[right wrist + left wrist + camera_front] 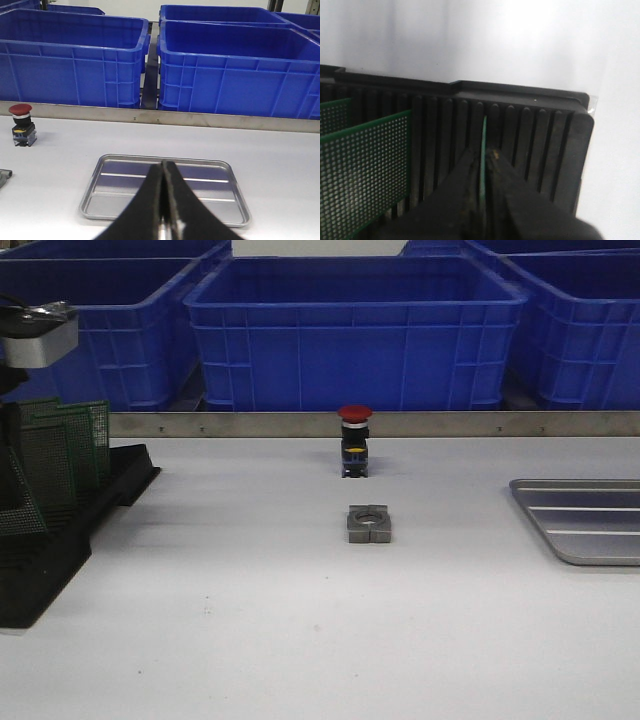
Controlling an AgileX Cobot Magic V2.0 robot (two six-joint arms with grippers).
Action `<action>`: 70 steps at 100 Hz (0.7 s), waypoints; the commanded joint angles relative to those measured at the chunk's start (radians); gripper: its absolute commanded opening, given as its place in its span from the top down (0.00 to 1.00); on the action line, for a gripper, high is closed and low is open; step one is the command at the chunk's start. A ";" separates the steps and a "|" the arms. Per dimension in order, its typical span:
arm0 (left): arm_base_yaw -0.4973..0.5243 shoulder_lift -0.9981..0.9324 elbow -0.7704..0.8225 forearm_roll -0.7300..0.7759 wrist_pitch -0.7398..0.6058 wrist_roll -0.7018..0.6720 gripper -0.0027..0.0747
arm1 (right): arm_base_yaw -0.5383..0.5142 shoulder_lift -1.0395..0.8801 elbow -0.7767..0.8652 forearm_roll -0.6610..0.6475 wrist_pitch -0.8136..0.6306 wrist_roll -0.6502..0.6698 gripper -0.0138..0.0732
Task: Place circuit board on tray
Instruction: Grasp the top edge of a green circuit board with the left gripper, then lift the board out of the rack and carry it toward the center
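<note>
A green circuit board (483, 131) stands edge-on in a slot of the black slotted rack (530, 135). My left gripper (484, 151) is shut on this board, one finger on each face. Two more perforated green boards (365, 170) stand in slots beside it. In the front view the rack (70, 530) with its boards (62, 450) sits at the far left, under my left arm (38, 332). The silver tray (590, 525) lies at the right edge of the table with nothing in it. My right gripper (164, 164) hangs shut and holds nothing, just in front of the tray (210, 192).
A red-capped push button switch (354, 440) stands at the table's middle back, a small grey metal block (368, 523) in front of it. Large blue bins (355, 330) stand behind a metal rail (450, 424) along the far edge.
</note>
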 commanded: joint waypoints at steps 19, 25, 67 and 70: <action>0.004 -0.045 -0.169 -0.044 0.207 -0.013 0.99 | 0.002 -0.028 -0.013 -0.010 -0.069 -0.001 0.97; 0.004 -0.045 -0.195 -0.109 0.245 -0.013 0.99 | 0.002 -0.028 -0.013 -0.010 -0.069 -0.001 0.97; -0.090 -0.043 -0.209 -0.525 0.272 -0.013 0.99 | 0.002 -0.028 -0.013 -0.010 -0.069 -0.001 0.97; -0.109 -0.043 -0.209 -0.542 0.269 -0.013 0.99 | 0.002 -0.028 -0.013 -0.010 -0.069 -0.001 0.97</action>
